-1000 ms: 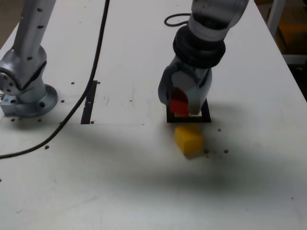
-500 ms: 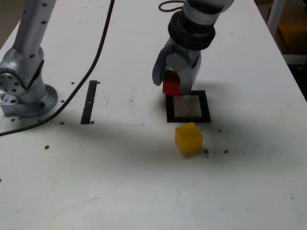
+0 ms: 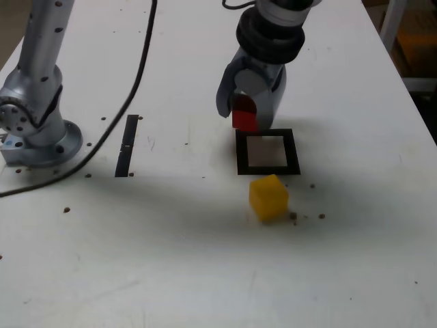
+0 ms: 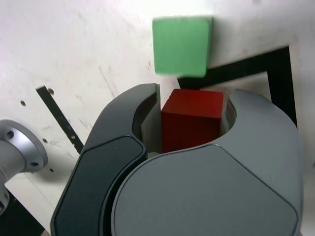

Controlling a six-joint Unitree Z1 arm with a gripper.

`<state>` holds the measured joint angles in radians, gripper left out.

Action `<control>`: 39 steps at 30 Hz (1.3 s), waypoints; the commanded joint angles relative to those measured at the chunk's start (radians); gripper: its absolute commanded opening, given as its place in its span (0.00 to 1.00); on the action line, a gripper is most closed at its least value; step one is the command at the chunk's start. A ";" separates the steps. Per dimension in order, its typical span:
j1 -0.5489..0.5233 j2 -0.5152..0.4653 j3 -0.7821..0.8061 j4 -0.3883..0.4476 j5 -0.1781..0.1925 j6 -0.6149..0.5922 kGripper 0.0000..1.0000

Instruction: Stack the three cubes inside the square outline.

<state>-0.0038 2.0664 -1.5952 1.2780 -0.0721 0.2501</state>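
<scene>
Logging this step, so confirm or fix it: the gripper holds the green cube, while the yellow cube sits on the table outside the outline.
The gripper holds the red cube, not the green one; the wrist view shows red between the jaws. The rest stands: the yellow cube sits on the table outside the outline.

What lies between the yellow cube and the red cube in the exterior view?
The square outline lies between the red cube and the yellow cube.
</scene>
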 commanded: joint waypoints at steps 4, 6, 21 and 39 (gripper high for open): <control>-0.045 -0.002 -0.013 -0.004 -0.015 -0.032 0.07; -0.053 0.005 -0.022 -0.011 -0.017 -0.035 0.07; -0.055 0.118 -0.129 0.032 -0.006 -0.037 0.11; -0.068 0.125 -0.124 0.039 0.002 -0.052 0.36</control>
<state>-0.0692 2.1868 -1.7179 1.3123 -0.0743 0.1986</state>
